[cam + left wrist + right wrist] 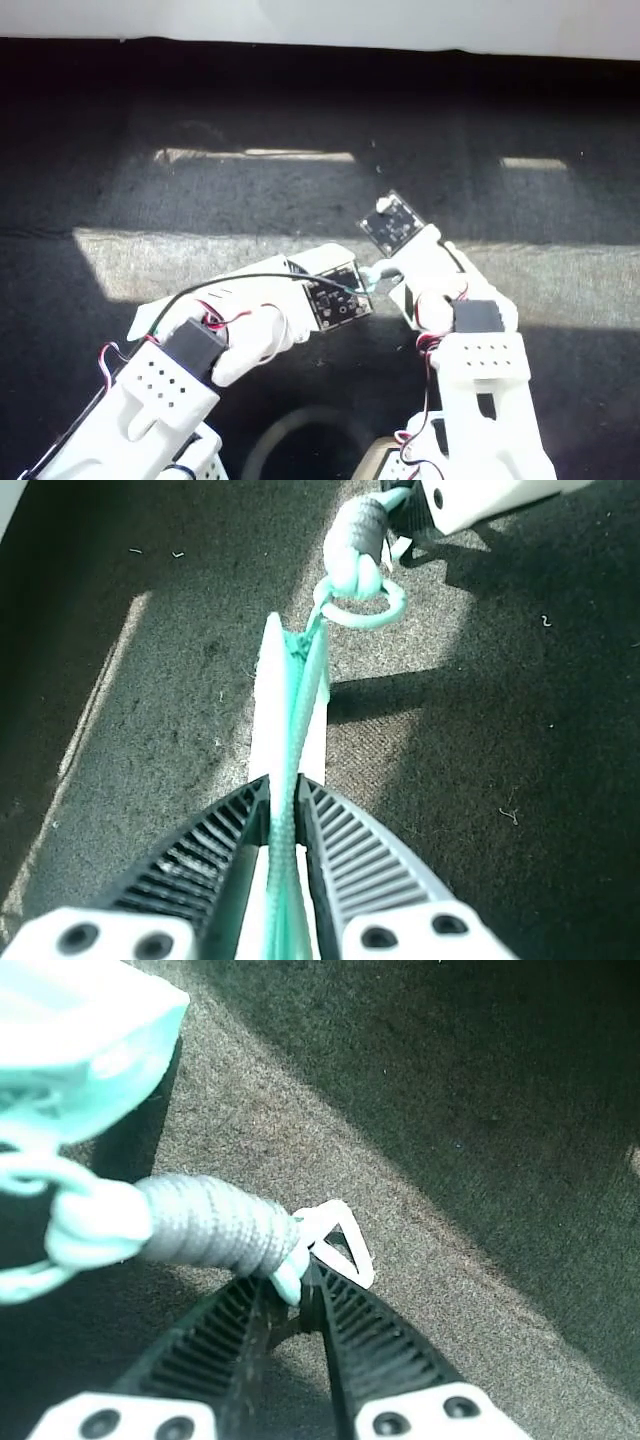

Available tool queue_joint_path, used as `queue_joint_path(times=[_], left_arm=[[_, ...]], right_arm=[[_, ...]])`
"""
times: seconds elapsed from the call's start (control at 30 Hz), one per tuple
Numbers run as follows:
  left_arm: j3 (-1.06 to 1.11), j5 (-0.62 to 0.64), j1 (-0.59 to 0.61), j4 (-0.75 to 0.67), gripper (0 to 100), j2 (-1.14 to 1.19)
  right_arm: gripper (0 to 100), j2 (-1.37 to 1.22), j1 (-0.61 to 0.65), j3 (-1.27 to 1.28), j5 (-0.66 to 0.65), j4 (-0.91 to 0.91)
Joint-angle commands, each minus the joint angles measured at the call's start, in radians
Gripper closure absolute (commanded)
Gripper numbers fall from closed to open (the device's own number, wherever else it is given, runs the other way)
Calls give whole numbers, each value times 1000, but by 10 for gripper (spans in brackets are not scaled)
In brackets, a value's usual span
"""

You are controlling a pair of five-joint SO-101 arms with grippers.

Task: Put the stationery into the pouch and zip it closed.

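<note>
Left wrist view shows the left end effector [284,792] pinching the pouch [268,710] edge at lower centre; the right end effector [300,1287] pinches the zip pull [215,1225]. Best to pull straight along the zipper, holding the pouch taut.

arms: 2 [170,390] [487,362] | wrist cameras: 2 [338,297] [392,224] | grippers: 2 (left gripper [285,788], right gripper [300,1288]) | pouch: 1 [268,710] | pull cord: 1 [210,1225] | table: 1 [250,200]
</note>
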State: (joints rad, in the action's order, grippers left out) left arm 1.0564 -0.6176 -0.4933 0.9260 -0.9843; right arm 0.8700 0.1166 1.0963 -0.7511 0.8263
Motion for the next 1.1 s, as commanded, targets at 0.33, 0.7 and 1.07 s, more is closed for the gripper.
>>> queue_joint_path(times=[0.33,0.7,1.07], left_arm=[[173,0,22,-107,992,-4],[145,0,24,-107,992,-4],[151,0,67,-106,992,-4]], right_arm=[[731,31,16,-91,140,150],[728,21,191,-71,138,35],[673,21,193,36,144,-38]])
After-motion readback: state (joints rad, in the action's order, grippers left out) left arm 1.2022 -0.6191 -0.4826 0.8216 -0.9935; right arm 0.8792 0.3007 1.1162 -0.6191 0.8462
